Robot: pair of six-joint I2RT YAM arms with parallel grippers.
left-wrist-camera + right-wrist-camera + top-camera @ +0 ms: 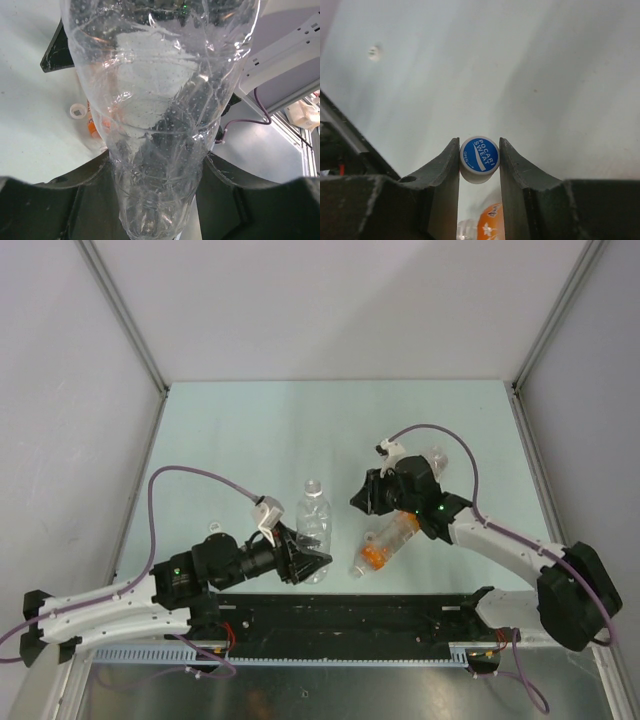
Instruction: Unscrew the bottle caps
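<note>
Crinkled clear plastic bottle (160, 115) is gripped by the left hand (157, 172). A smooth round blue-topped cap (479, 159) is pinched by the right hand (479, 150), free of any bottle. Another white cap (76, 110) lies loose on the pale surface (30, 75) beside the orange bottle (380, 548); two are judged removed, the third unseen

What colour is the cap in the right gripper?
The cap is blue on top with white lettering; best in right wrist view.

The far half of the table (300, 425) lies open — walls (60, 390) flank it. Nearer, the clear bottle (315, 520) and the orange bottle (387, 543) leave a narrow lane between them — the right gripper (358, 500) sits at its far end.
</note>
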